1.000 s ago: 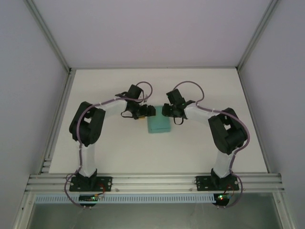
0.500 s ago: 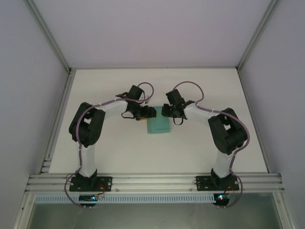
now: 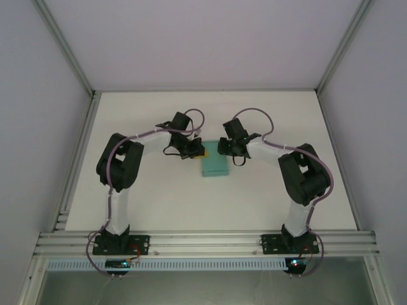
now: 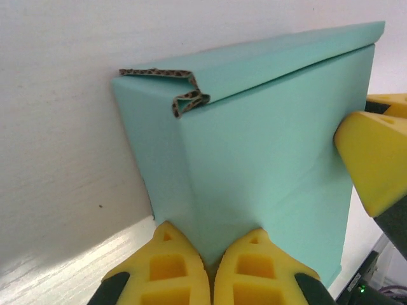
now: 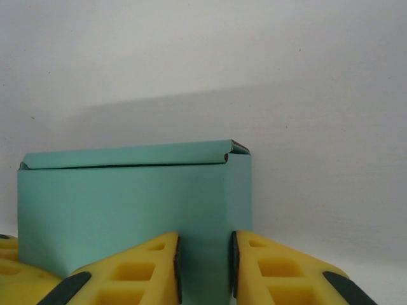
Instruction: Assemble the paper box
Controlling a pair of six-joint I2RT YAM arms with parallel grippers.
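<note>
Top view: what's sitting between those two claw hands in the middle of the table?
The teal paper box. In the top view its far end lies between the left gripper and the right gripper.

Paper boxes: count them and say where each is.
1. The paper box lies on the table between the left pincer and right pincer; another could hide beneath them.

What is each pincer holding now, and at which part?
Right pincer holds nothing, part open at one corner of the paper box. Left pincer is shut at another corner; a hold cannot be told.
</note>
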